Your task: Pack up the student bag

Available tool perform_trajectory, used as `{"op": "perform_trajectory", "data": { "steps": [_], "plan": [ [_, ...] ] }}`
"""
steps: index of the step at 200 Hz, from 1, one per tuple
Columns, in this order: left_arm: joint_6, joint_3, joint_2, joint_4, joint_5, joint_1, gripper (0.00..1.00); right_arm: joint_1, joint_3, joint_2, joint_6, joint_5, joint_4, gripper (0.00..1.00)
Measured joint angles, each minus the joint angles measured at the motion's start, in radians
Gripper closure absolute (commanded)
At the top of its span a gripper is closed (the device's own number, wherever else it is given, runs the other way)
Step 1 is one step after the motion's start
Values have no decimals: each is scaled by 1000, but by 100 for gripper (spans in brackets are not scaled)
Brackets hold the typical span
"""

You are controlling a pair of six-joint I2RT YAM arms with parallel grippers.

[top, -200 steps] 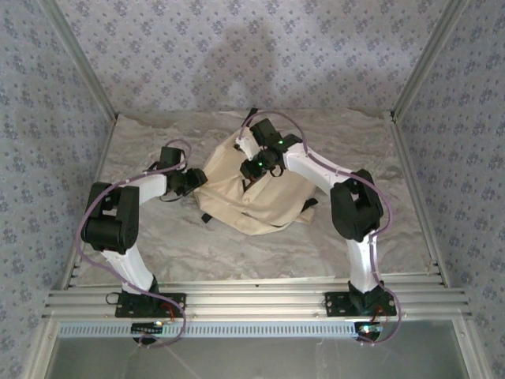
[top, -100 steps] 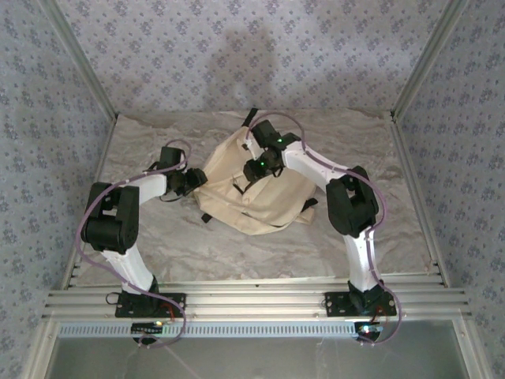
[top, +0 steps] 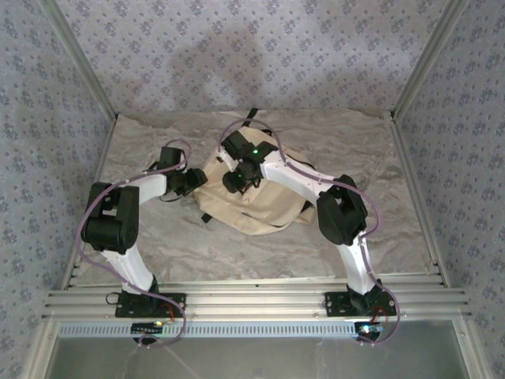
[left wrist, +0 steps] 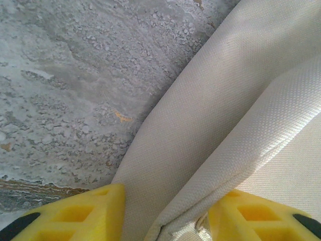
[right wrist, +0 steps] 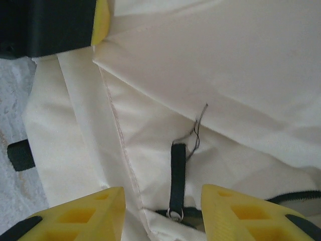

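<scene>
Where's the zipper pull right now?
Right wrist view: the zipper pull lies on the bag, just ahead of the right claw, between its open fingers.

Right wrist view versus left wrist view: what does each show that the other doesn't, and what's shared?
Right wrist, not left: the black zipper pull with its metal ring, a loose thread, a dark zipper line, and the open right gripper above that pull. Left wrist, not right: the fold of the student bag running between the fingers of the left gripper. Shared: the cream student bag, the marbled table, and the left gripper, one yellow finger at the right wrist view's top-left corner.
</scene>
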Motion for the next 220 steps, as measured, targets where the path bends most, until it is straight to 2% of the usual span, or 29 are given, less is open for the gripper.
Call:
{"op": "perform_trajectory", "data": {
  "steps": [74,81,94,105,112,132,156,182,206,220],
  "plan": [
    [0,0,0,0,0,0,52,50,86,153,-78,166,-72,60],
    [0,0,0,0,0,0,52,52,96,162,-84,179,-80,65],
    [0,0,0,0,0,0,52,56,112,175,-97,201,-92,85],
    [0,0,0,0,0,0,52,58,117,181,-105,214,-98,96],
    [0,0,0,0,0,0,52,58,117,182,-103,220,-101,100],
    [0,0,0,0,0,1,52,55,117,180,-80,219,-106,100],
    [1,1,0,-2,3,5,52,30,97,148,-35,136,-92,100],
    [9,11,0,-15,14,21,51,-54,-14,14,65,-68,-15,100],
    [20,42,4,-46,24,39,44,-145,-116,-89,161,-216,103,100],
    [26,53,-6,-54,35,41,30,-179,-164,-109,210,-277,171,100]
  ]
}}
